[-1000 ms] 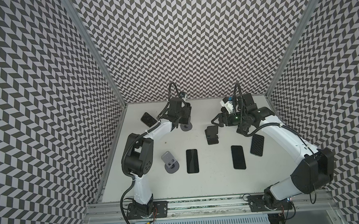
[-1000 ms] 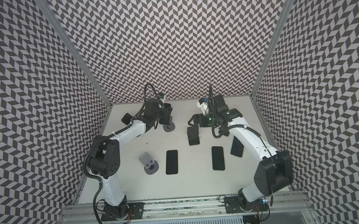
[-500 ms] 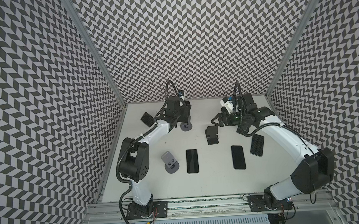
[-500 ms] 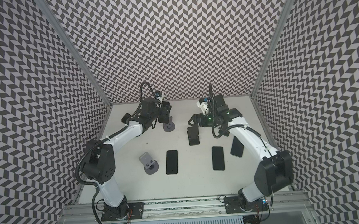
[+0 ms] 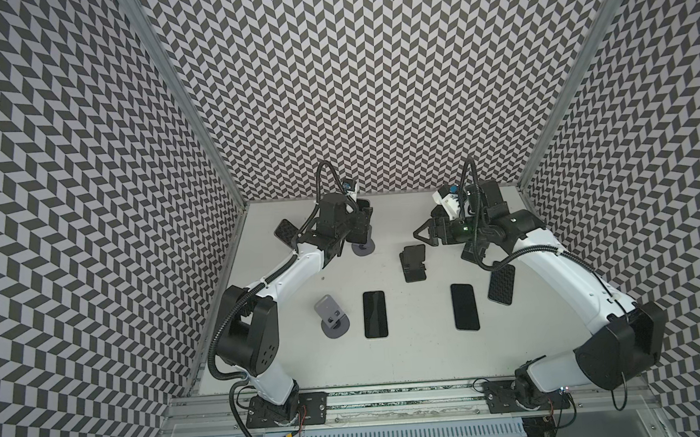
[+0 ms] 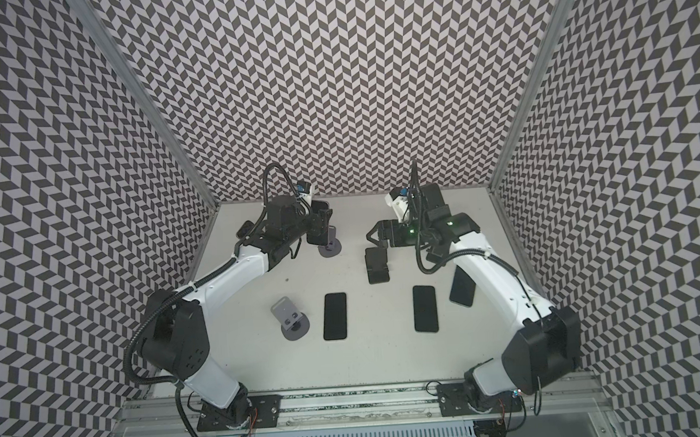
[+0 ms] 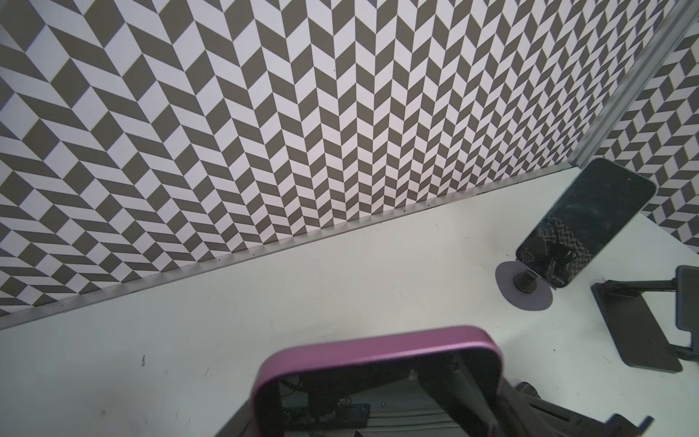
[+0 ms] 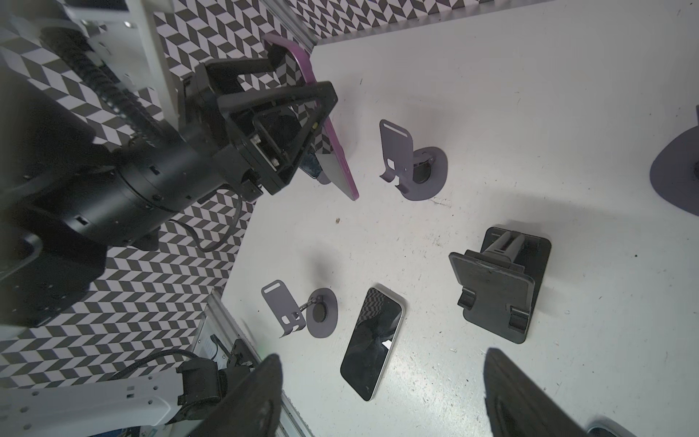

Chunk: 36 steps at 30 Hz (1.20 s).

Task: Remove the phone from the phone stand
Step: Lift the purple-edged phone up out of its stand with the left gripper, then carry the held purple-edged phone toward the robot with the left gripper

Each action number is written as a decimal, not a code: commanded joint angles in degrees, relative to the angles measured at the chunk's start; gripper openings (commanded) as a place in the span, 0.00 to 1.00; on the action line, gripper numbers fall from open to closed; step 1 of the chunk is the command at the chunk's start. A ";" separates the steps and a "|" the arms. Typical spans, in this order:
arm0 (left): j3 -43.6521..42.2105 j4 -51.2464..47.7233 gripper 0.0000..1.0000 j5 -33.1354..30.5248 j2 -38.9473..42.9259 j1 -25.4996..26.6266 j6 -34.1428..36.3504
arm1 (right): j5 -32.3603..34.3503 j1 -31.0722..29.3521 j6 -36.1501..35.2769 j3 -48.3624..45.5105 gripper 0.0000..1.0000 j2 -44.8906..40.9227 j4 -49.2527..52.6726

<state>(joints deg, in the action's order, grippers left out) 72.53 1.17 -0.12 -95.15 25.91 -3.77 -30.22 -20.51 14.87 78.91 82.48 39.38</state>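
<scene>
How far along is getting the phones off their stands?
Done: two flat phones on the table, black stand empty. In hand: left pincer grips the purple phone, clear of the grey stand. Left: set it down; another phone sits on a round-base stand.

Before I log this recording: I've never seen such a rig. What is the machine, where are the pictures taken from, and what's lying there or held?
Two white robot arms, the left arm and the right arm, stand at the front of a white table. Both top views look down from two separate overhead cameras; each wrist view comes from a camera on an arm. The left hand is shut on a purple-edged phone, held clear of an empty grey round-based stand. The right hand is open and empty. A black glossy phone lies flat near a black folding stand.
</scene>
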 commanded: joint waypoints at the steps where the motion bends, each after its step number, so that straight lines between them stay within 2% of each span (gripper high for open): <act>1: -0.61 2.10 0.65 0.74 3.42 1.15 -1.06 | 0.65 -0.53 0.51 -1.17 0.81 -2.38 -2.01; 16: -3.84 -1.09 0.64 -0.10 10.56 6.69 -3.16 | 1.58 -0.56 1.16 -4.02 0.81 -6.12 -2.55; 29: -6.92 -6.04 0.63 -2.21 17.09 14.64 -9.40 | 7.07 -0.49 3.38 -10.79 0.81 -13.45 -5.37; 36: -8.70 -9.09 0.62 -2.17 19.79 16.78 -12.13 | 8.28 -0.49 5.64 -14.03 0.81 -16.44 -7.97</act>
<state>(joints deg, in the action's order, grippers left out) 64.07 -7.33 -1.48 -77.54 42.11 -13.52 -23.29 -20.62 19.05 65.43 67.90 35.77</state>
